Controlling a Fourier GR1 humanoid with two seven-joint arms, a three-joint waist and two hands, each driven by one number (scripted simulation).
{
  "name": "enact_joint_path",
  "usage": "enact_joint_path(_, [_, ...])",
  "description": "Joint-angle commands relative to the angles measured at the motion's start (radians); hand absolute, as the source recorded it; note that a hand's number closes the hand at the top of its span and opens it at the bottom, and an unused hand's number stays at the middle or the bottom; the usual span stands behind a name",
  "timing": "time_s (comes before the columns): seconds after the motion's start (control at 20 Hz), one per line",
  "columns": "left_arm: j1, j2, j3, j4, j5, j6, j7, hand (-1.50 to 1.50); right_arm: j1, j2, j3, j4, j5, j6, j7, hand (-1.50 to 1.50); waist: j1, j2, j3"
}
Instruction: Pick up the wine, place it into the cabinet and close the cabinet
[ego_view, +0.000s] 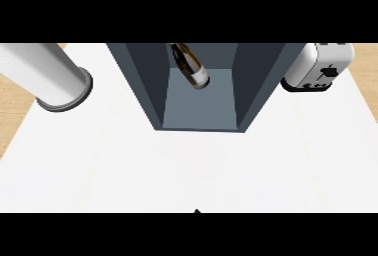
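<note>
You see the wine bottle (193, 67) inside the open cabinet (255, 85). Its long axis runs away from you, slightly slanted, with the wider labelled end nearer. No hand shows, so you cannot tell its state.

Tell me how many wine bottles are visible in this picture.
1. The wine bottle sits tilted inside the open cabinet, near the view's top centre. Others may be hidden behind the cabinet walls or deeper inside.

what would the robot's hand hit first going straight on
Cannot tell: the hand itself is out of view. No forearm shows either, so the hand's heading is unclear.
</note>
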Motion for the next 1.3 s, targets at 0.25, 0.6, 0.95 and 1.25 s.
enact_joint_path(0.25, [0.110, 0.030, 0.181, -0.024, 0.082, -0.156, 0.048, -1.50, -0.406, 0.014, 0.138, 0.219, 0.125, -0.347, 0.091, 1.50, 0.005, 0.002, 0.001])
enact_joint_path(0.6, [0.099, 0.020, 0.243, -0.015, 0.122, -0.216, 0.106, -1.50, -0.684, 0.014, 0.016, 0.552, 0.042, -0.469, -0.029, 1.50, 0.007, 0.008, 0.001])
enact_joint_path(0.95, [0.136, -0.011, 0.318, 0.041, 0.112, -0.334, 0.121, -1.50, -0.836, 0.014, -0.244, 0.765, -0.026, -0.327, -0.096, 1.50, 0.000, 0.010, 0.002])
enact_joint_path(1.25, [0.047, -0.049, 0.258, 0.034, 0.070, -0.280, 0.199, -1.50, -0.844, 0.011, -0.299, 0.955, 0.010, -0.299, -0.252, 1.50, -0.013, 0.011, 0.002])
